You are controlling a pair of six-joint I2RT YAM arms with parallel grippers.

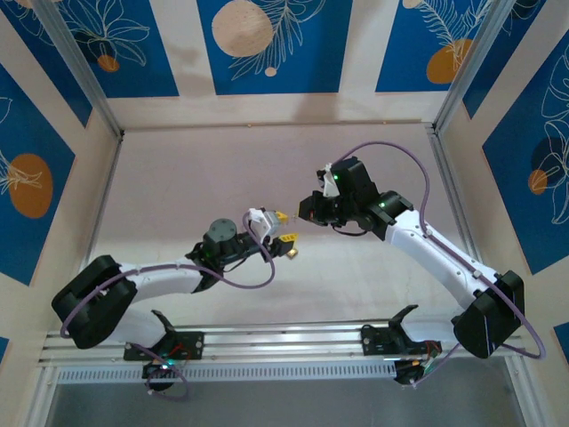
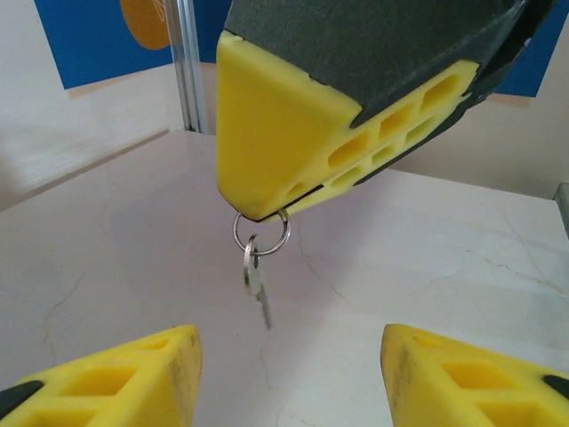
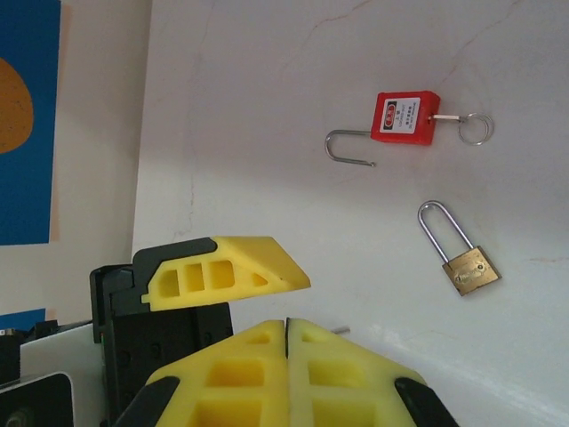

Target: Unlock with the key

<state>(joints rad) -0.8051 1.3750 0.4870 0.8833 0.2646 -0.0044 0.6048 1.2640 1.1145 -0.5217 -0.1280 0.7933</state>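
The key (image 2: 255, 283), tiny and silver-grey, dangles from a split ring (image 2: 261, 233). That ring is pinched at the tip of my right gripper (image 2: 262, 213), whose yellow fingers (image 3: 286, 356) are pressed together. My left gripper (image 2: 289, 374) is open just below the key, with one finger (image 2: 116, 382) on each side and neither touching it. In the top view the two grippers meet above the table's middle, the left gripper (image 1: 283, 233) beside the right gripper (image 1: 302, 212). A left finger (image 3: 231, 267) crosses the right wrist view.
A red padlock (image 3: 404, 117) lies on the pale table (image 3: 267, 107) with its shackle swung open and another key and ring (image 3: 474, 129) in it. A brass padlock (image 3: 469, 267) lies shut near it. Blue patterned walls and aluminium posts (image 1: 84, 84) enclose the table.
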